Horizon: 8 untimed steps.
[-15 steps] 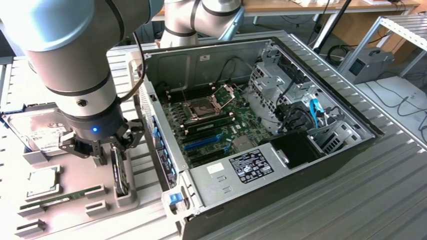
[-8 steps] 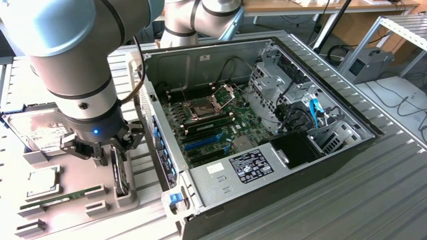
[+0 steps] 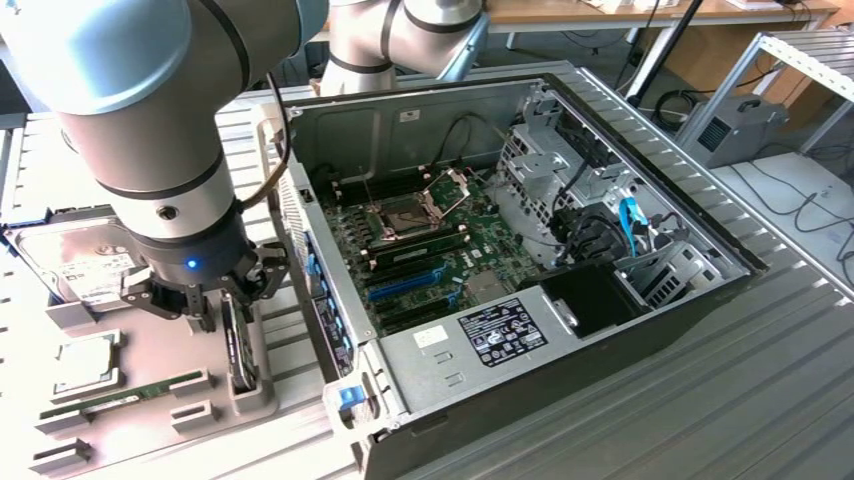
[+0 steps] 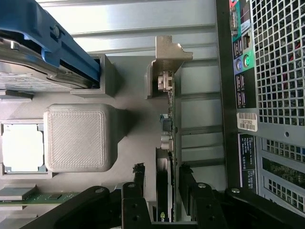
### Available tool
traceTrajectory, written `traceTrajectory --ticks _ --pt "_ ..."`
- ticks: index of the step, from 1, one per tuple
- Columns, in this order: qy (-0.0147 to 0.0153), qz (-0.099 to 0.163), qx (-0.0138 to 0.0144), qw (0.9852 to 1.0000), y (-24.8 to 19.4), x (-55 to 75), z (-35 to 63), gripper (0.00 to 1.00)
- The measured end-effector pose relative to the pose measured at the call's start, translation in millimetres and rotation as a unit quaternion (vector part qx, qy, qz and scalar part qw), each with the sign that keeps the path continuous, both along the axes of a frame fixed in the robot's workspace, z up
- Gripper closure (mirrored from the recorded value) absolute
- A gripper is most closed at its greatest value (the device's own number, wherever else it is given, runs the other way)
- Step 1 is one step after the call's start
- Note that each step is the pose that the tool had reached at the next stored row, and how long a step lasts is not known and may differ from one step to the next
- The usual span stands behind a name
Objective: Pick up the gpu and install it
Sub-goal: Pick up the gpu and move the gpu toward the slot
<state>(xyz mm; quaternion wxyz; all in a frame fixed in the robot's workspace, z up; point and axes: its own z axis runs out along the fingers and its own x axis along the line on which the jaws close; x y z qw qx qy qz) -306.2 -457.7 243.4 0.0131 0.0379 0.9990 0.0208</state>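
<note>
The gpu point(image 3: 242, 350) stands on its edge in a grey holder point(image 3: 247, 395) at the exterior view's left, just beside the open computer case point(image 3: 387, 130). My gripper point(image 3: 222, 312) is lowered over it, open, with one finger on each side of the card. In the wrist view the gpu point(image 4: 169, 138) shows edge-on: a thin green board with its silver end bracket point(image 4: 167, 59) at the far end and the black cooler on one face. The fingertips point(image 4: 139, 174) stand close beside the card with small gaps, and the gripper point(image 4: 162, 176) straddles it.
The motherboard point(image 3: 427, 240) lies inside the case with blue slots point(image 3: 400, 285) near its front. On the grey tray at the exterior view's left lie a hard drive point(image 3: 80, 265), a CPU point(image 3: 87, 365) and a RAM stick point(image 3: 127, 392). The case's perforated rear panel point(image 4: 276, 71) stands near the card.
</note>
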Motion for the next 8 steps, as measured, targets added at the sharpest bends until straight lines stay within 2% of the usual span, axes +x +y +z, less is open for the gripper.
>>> traceTrajectory --ticks 1,3,8 --pt "0.0 0.0 0.0 1.0 0.0 0.0 0.0 0.59" --pt "0.0 0.0 0.0 1.0 0.0 0.0 0.0 0.73" --pt "0.0 0.0 0.0 1.0 0.0 0.0 0.0 0.74"
